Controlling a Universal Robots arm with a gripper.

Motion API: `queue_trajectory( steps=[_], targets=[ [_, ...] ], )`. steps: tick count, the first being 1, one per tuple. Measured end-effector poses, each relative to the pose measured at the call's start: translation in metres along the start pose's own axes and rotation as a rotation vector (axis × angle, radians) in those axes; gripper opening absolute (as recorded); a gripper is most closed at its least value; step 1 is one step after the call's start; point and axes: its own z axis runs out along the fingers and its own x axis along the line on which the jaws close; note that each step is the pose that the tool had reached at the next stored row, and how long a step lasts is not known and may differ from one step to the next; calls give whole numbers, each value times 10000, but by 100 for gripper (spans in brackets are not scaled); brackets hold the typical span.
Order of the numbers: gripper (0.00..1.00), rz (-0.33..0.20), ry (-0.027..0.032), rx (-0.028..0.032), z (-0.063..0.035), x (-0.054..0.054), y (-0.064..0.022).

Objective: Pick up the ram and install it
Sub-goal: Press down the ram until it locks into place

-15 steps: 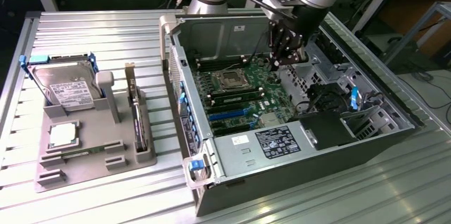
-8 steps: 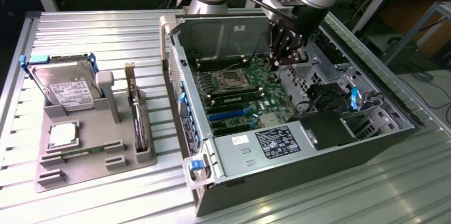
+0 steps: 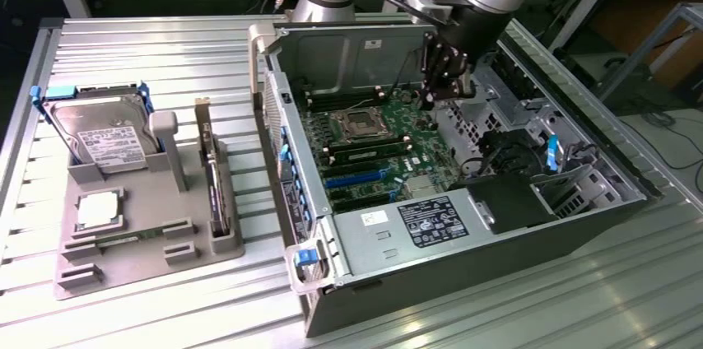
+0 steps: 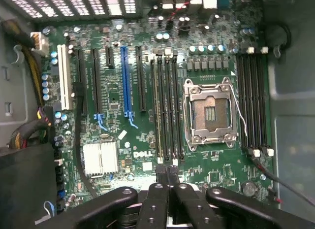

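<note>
Fingers [image 4: 168,182] pressed together, gripping nothing I can make out, hovering over the motherboard [image 4: 147,115] slots. The ram [image 3: 115,239] seems to stand in a slot beside the CPU socket. Risk: those closed tips dropping and scraping the open CPU socket [image 4: 210,113] or the slot latches.

even overhead light, glare on ribbed table [image 3: 165,53], dim soft-focus case interior [image 4: 290,115]
</note>
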Motion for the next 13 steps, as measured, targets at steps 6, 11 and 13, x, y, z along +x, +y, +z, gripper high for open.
queue_trajectory(
  steps=[6,11,13],
  targets=[
    [10,2148,-139,115,19,1,-1],
    [10,3660,-240,196,42,2,-3],
    [10,3972,-260,212,47,3,-3]
  ],
)
